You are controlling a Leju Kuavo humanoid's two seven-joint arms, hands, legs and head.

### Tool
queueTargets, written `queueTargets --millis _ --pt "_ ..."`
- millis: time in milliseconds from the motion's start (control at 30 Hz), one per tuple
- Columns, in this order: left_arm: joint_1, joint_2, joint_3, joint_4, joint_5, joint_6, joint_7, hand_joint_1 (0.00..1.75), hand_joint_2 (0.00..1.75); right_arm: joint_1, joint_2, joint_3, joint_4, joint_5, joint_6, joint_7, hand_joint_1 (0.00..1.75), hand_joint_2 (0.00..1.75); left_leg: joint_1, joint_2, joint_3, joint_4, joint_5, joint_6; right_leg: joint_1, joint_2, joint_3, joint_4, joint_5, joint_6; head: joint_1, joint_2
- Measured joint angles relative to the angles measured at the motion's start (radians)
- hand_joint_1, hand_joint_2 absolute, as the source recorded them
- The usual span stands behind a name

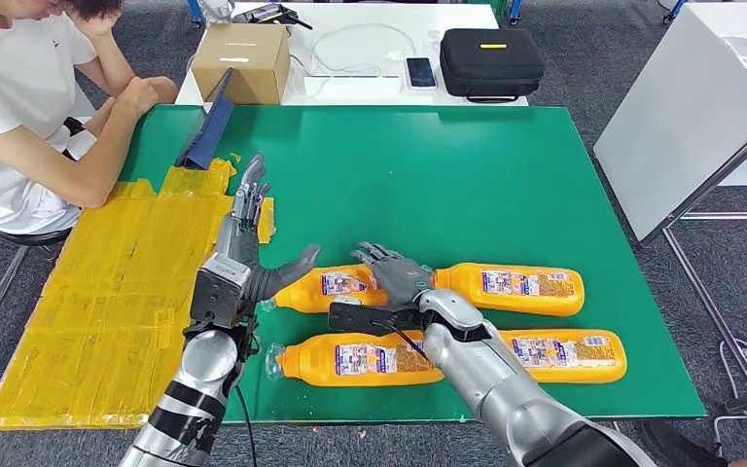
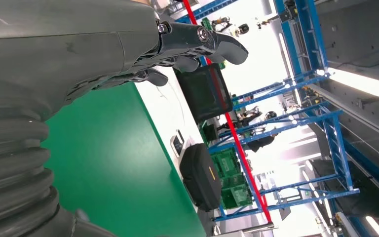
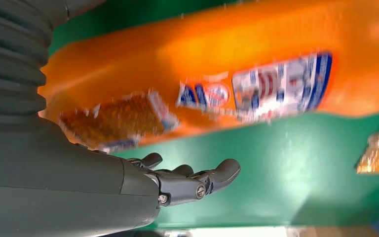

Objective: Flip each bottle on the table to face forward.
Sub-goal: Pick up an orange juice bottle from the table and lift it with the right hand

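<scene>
Several orange bottles lie on their sides on the green table (image 1: 467, 175), labels up. The back-left bottle (image 1: 323, 288) lies between my two hands. My left hand (image 1: 246, 245) stands open by its cap end, fingers straight and pointing away, thumb reaching toward the bottle. Spread open, my right hand (image 1: 389, 277) hovers over the same bottle's base end, holding nothing. In the right wrist view that bottle (image 3: 237, 74) is blurred beside my right hand (image 3: 187, 180). The other bottles are back right (image 1: 520, 288), front left (image 1: 355, 360) and front right (image 1: 569, 354). The left hand (image 2: 177, 44) also appears in the left wrist view.
A person (image 1: 29, 107) sits at the table's left edge, elbows on it. Yellow tape (image 1: 107, 292) covers the left side. A blue flap (image 1: 206, 126), a cardboard box (image 1: 243, 60), a phone (image 1: 420, 71) and a black case (image 1: 491, 60) lie at the back. A white board (image 1: 686, 117) leans at the right.
</scene>
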Motion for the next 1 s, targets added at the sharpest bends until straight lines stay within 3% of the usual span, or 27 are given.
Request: queueTargets --millis 167,367,433,500,567,667,800,1000 --pt "-0.020 -0.005 -0.006 0.023 0.012 -0.005 -0.004 0.00 1.75 -0.026 0.012 0.019 0.052 0.010 0.006 0.032 0.00 1.75 0.000 0.000 0.000 0.000 0.000 0.000 0.000 0.000 0.000 0.000 0.000 0.000 0.000 0.000" --pt "-0.030 -0.006 -0.014 0.039 0.015 -0.006 -0.001 0.00 1.75 -0.051 0.020 0.063 0.103 0.096 -0.026 0.168 0.04 1.75 0.000 0.000 0.000 0.000 0.000 0.000 0.000 0.000 0.000 0.000 0.000 0.000 0.000 0.000" --pt "-0.032 -0.007 -0.017 0.044 0.015 -0.007 0.001 0.00 1.75 -0.058 0.020 0.075 0.118 0.120 -0.031 0.198 0.25 1.75 0.000 0.000 0.000 0.000 0.000 0.000 0.000 0.000 0.000 0.000 0.000 0.000 0.000 0.000" --pt "-0.033 -0.008 -0.019 0.047 0.015 -0.008 0.003 0.00 1.75 -0.064 0.020 0.083 0.129 0.133 -0.039 0.213 0.88 1.75 0.000 0.000 0.000 0.000 0.000 0.000 0.000 0.000 0.000 0.000 0.000 0.000 0.000 0.000" --pt "-0.034 -0.010 -0.021 0.049 0.015 -0.008 0.003 0.00 1.75 -0.066 0.020 0.087 0.138 0.138 -0.046 0.219 1.37 1.75 0.000 0.000 0.000 0.000 0.000 0.000 0.000 0.000 0.000 0.000 0.000 0.000 0.000 0.000" --pt "-0.035 -0.011 -0.024 0.052 0.015 -0.008 0.004 0.00 1.75 -0.068 0.020 0.092 0.149 0.149 -0.056 0.228 1.47 1.75 0.000 0.000 0.000 0.000 0.000 0.000 0.000 0.000 0.000 0.000 0.000 0.000 0.000 0.000" --pt "-0.035 -0.013 -0.027 0.055 0.016 -0.010 0.004 0.00 1.75 -0.069 0.020 0.096 0.157 0.162 -0.088 0.228 1.74 1.75 0.000 0.000 0.000 0.000 0.000 0.000 0.000 0.000 0.000 0.000 0.000 0.000 0.000 0.000" --pt "-0.035 -0.014 -0.028 0.057 0.019 -0.016 0.004 0.00 1.75 -0.054 0.019 0.091 0.160 0.154 -0.215 0.173 1.75 1.75 0.000 0.000 0.000 0.000 0.000 0.000 0.000 0.000 0.000 0.000 0.000 0.000 0.000 0.000"
